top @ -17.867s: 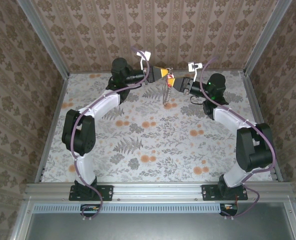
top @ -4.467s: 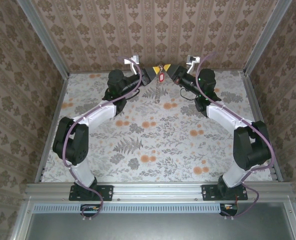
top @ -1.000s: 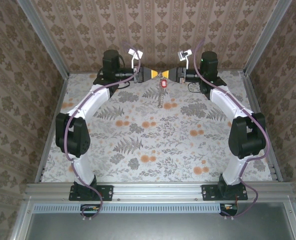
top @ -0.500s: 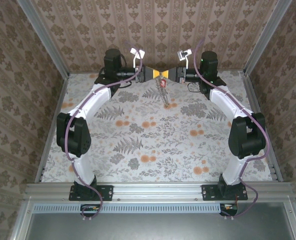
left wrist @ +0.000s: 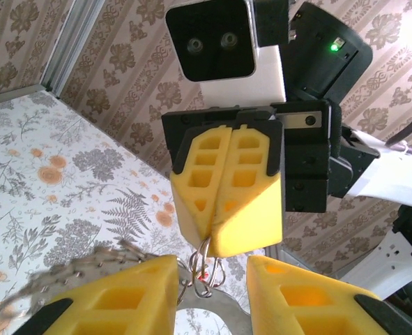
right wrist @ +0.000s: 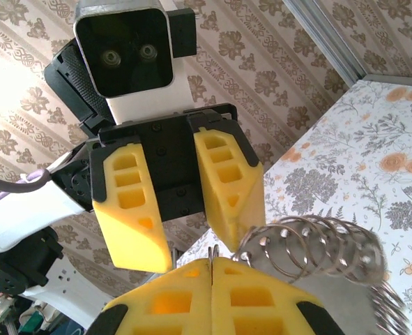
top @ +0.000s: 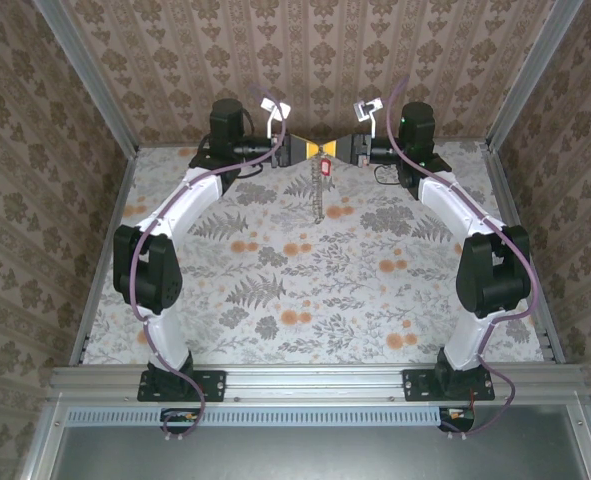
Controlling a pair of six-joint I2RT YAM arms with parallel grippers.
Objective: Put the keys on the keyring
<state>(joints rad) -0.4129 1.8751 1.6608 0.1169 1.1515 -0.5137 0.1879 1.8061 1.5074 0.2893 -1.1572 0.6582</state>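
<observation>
Claws meet tip to tip in the upper centre of the overhead frame, just short of the far edge of the bench (top: 275, 290) and the patterned back wall (top: 315, 60). The left claw (right wrist: 200, 234) stands narrowly parted, holding nothing. The right claw (left wrist: 216, 244) is pinched tight on thin wire loops (left wrist: 206, 269). The red key (top: 327, 167) dangles beneath them, above a wide stretch of floral bench.
</observation>
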